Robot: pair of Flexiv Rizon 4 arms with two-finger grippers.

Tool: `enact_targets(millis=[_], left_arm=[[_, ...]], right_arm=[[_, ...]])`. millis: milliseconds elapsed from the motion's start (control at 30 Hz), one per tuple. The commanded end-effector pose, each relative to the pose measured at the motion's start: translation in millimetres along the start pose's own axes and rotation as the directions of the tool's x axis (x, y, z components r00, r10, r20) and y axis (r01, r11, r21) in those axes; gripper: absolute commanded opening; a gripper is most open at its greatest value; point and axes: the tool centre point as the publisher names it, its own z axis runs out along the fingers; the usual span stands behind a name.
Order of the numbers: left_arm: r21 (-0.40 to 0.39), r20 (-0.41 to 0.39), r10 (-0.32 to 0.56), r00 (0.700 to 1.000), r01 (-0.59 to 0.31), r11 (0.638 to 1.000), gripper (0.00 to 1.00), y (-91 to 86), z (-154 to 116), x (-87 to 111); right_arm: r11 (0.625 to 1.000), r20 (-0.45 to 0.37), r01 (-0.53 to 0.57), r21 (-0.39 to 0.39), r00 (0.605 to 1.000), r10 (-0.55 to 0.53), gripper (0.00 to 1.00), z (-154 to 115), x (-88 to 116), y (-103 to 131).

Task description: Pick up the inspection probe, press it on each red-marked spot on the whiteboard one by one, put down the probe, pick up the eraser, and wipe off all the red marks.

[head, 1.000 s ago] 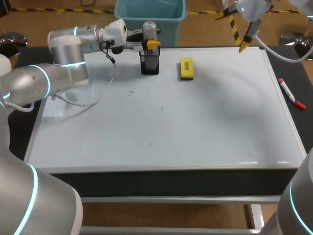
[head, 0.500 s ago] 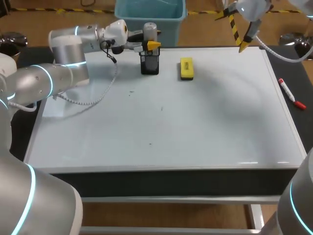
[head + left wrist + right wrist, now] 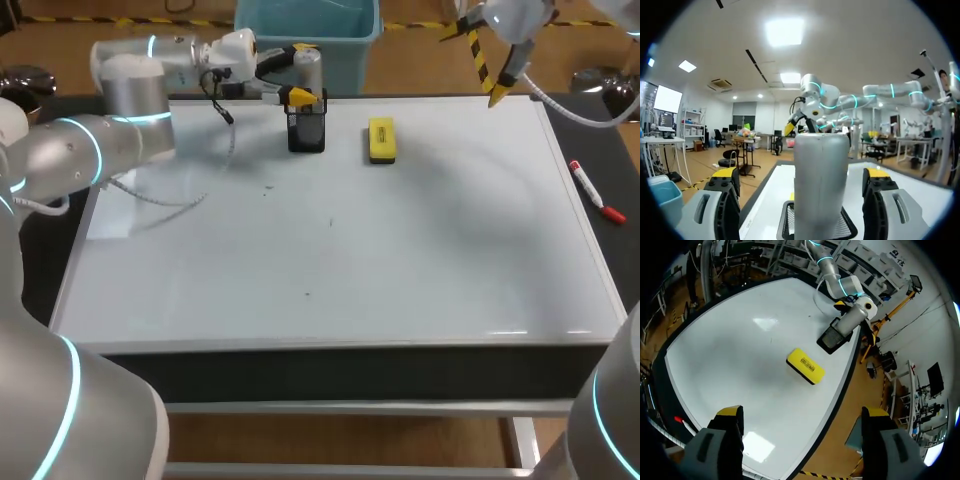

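At the far edge of the whiteboard (image 3: 420,260), our left claw (image 3: 303,72) brackets the probe (image 3: 307,60).
The silver probe stands upright in its black mesh holder (image 3: 306,132), and we see the fingers (image 3: 722,210) spread either side, clear of it: released. The yellow eraser (image 3: 381,140) lies just beside the holder. Our right claw (image 3: 489,80) hangs spread wide above the far right corner.

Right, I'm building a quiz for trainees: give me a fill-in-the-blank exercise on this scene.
1. The left gripper, fingers either side of the probe but not touching, is ____.
2. The eraser is coloured ____.
3. In the head view, the mesh holder stands to the ____ of the eraser.
Missing words: open; yellow; left.
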Motion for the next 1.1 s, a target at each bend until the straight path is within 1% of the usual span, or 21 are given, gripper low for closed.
enact_targets(millis=[33,100,233,333,500,633,933,1100], left_arm=[[-0.229,0.188,-0.006,0.982,0.050,0.972,1.00,-30.5,-15.3,28.1],[-0.266,0.226,0.001,0.974,0.061,0.962,1.00,-33.8,-21.0,31.3],[-0.322,0.272,0.026,0.962,0.066,0.944,1.00,-41.7,-33.8,38.8],[-0.338,0.300,0.030,0.953,0.077,0.938,1.00,-46.9,-42.0,44.5],[-0.365,0.320,0.029,0.947,0.095,0.926,1.00,-52.2,-52.7,57.1],[-0.418,0.352,0.047,0.935,0.113,0.901,1.00,-55.6,-63.0,70.4],[-0.465,0.429,0.091,0.899,0.134,0.875,1.00,-61.6,-88.9,101.7],[-0.456,0.440,0.089,0.893,0.137,0.879,1.00,-61.7,-96.6,115.6]], right_arm=[[1.000,-0.004,0.002,0.002,1.000,-0.002,1.00,-0.8,-0.5,-0.4],[1.000,-0.004,0.002,0.002,1.000,-0.002,1.00,-0.8,-0.5,-0.4],[1.000,-0.004,0.002,0.002,1.000,-0.002,1.00,-0.8,-0.5,-0.4],[1.000,-0.004,0.002,0.002,1.000,-0.002,1.00,-0.8,-0.5,-0.4],[1.000,-0.004,0.002,0.002,1.000,-0.002,1.00,-0.8,-0.5,-0.4],[1.000,-0.004,0.002,0.002,1.000,-0.002,1.00,-0.8,-0.5,-0.4],[1.000,-0.004,0.002,0.002,1.000,-0.002,1.00,-0.8,-0.5,-0.4],[1.000,-0.004,0.002,0.002,1.000,-0.002,1.00,-0.8,-0.5,-0.4]])
